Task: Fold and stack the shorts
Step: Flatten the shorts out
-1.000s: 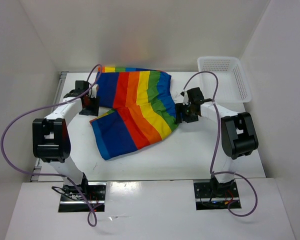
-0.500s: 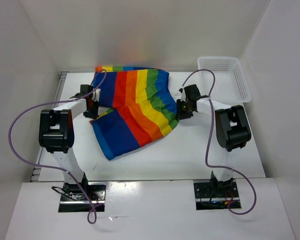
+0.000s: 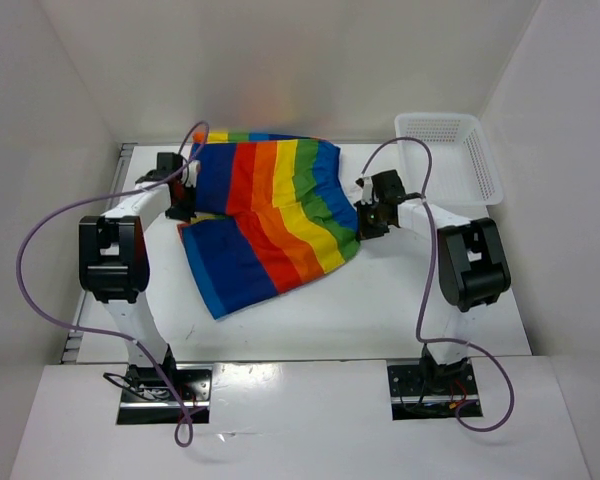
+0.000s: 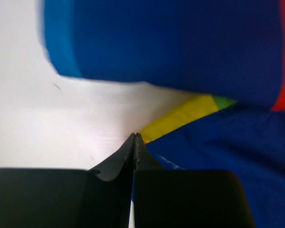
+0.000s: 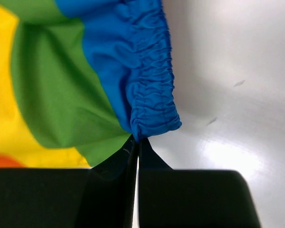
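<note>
The rainbow-striped shorts (image 3: 270,215) lie spread on the white table, legs pointing toward the left arm. My left gripper (image 3: 186,213) sits at the notch between the two legs on the left edge. In the left wrist view its jaws (image 4: 134,137) are pressed together, pinching the blue cloth (image 4: 218,156) where a yellow inner strip shows. My right gripper (image 3: 359,228) is at the right edge. In the right wrist view it (image 5: 137,141) is shut on the end of the gathered blue waistband (image 5: 149,85).
A white mesh basket (image 3: 450,150) stands at the back right corner. White walls close in the table on the left, back and right. Purple cables loop from both arms.
Both grippers have gone from open to shut at the shorts' edges. The left arm has shifted slightly toward the back, and the cloth's left edge has moved with it.
</note>
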`<state>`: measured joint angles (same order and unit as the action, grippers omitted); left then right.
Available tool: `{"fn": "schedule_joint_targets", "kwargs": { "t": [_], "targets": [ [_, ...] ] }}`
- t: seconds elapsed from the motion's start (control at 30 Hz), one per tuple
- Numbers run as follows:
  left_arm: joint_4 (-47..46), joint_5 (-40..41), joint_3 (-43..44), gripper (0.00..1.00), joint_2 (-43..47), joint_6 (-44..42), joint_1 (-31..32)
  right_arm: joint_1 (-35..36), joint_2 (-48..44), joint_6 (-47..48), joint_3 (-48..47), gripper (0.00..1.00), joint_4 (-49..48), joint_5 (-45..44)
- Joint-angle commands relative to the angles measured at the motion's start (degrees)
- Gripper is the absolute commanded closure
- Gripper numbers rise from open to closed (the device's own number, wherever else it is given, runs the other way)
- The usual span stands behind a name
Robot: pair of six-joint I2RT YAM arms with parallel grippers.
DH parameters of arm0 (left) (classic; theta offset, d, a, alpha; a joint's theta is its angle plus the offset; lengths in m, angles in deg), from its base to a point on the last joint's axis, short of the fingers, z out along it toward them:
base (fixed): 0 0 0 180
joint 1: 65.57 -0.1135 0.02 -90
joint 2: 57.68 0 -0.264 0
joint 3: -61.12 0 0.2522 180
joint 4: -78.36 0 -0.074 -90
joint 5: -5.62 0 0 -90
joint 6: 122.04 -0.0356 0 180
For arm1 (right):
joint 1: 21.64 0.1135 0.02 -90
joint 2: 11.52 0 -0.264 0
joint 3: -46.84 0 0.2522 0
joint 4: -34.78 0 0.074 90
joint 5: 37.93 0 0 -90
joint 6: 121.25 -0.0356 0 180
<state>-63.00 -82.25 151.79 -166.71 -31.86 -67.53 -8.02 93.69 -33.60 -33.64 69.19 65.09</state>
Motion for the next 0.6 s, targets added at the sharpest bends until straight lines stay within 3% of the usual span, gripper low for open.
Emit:
{"fn": "schedule_joint_targets", "kwargs": {
  "t": [0.0, 0.23, 0.27, 0.3, 0.33, 0.43, 0.57],
  "targets": [
    [-1.86, 2.61, 9.30, 1.00, -0.29, -0.19, -0.24, 0.08, -7.29, 4.01, 2.73, 1.00, 3.34, 4.37],
    [-1.86, 3.32, 20.65, 0.97, -4.51, -0.19, -0.24, 0.08, -14.59, 3.50, 8.18, 1.00, 5.81, 13.96],
    [-1.86, 3.32, 20.65, 0.77, -5.13, -0.19, 0.63, 0.08, -15.29, 3.49, 8.18, 0.98, 5.12, 13.97],
    [-1.33, 3.84, 20.65, 0.67, -5.14, -0.19, 1.16, 0.08, -15.30, 2.80, 8.18, 0.90, 5.11, 13.97],
    [-1.33, 5.15, 18.13, 0.64, -4.61, -0.19, 1.95, 0.08, -15.30, 2.79, 8.18, 0.74, 4.59, 13.44],
    [-1.33, 6.39, 13.38, 0.50, -0.07, -0.19, 1.96, 0.08, -15.82, 3.32, 8.18, 0.42, 4.58, 12.57],
    [3.49, 6.40, 5.73, 0.45, 9.34, -0.19, 1.96, 0.08, -17.05, 3.32, 8.18, 0.36, 3.97, 8.09]
  ]
}}
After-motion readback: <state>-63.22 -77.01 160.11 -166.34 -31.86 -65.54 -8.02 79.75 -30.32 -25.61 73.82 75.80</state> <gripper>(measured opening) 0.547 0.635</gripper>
